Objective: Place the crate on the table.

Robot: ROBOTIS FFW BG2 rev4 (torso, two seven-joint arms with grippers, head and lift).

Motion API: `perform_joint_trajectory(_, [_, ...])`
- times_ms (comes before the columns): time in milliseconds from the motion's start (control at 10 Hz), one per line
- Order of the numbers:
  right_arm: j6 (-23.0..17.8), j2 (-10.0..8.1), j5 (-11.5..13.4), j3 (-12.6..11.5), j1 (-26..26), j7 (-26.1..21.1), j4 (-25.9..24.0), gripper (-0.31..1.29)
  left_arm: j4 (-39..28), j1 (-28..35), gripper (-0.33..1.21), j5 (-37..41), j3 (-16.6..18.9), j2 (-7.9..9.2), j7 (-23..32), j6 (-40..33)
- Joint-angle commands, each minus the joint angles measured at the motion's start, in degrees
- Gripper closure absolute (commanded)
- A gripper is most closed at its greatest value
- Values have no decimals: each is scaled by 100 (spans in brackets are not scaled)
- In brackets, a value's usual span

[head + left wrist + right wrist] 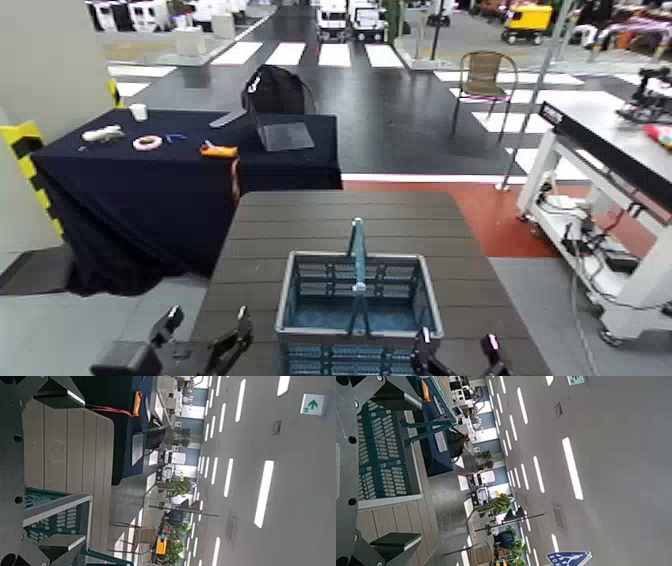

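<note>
The rectangular blue-grey plastic crate (358, 305) with lattice sides, a lighter grey rim and an upright teal central handle (356, 262) sits on the dark brown slatted table (300, 235) straight ahead of me at twelve o'clock, near the table's front edge, its base flat on the slats. My left claw (205, 335) hangs low at about eight o'clock from the crate, just beside its left wall but apart from it — the two black fingers (167, 324) are spread and grasp nothing. My right claw (455, 352) is at about four o'clock from the crate, just off its front right corner, fingers likewise parted and released, touching nothing that I can see. In my left wrist view the crate's lattice wall (55, 518) shows close by with bare slats beyond it; in my right wrist view the lattice side (379, 451) and the teal handle (435, 412) lie just beyond my finger. Past the table at eleven o'clock stands a navy-cloth-draped table (150, 190) carrying a white cup (138, 112), a roll of tape (147, 143), an orange tool (219, 151) and a dark flat panel (285, 136). A white-framed workbench (600, 200) stands at two o'clock, and a wicker-backed chair (485, 85) well beyond at one o'clock.
</note>
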Motion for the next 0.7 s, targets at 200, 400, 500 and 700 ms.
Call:
perform_joint_trajectory(200, [43, 10, 17, -13, 22, 0, -34, 14, -100, 174, 11, -224, -21, 8, 180, -114])
perform_joint_trajectory(400, [87, 10, 26, -21, 22, 9, -43, 14, -100, 165, 11, -233, -38, 8, 189, -131])
perform_joint_trajectory(500, [122, 18, 52, -39, 30, 9, -69, 14, -100, 165, 12, -241, -47, 17, 189, -131])
perform_joint_trajectory(700, [148, 18, 61, -48, 30, 18, -69, 14, -100, 165, 11, -241, -47, 17, 189, -131])
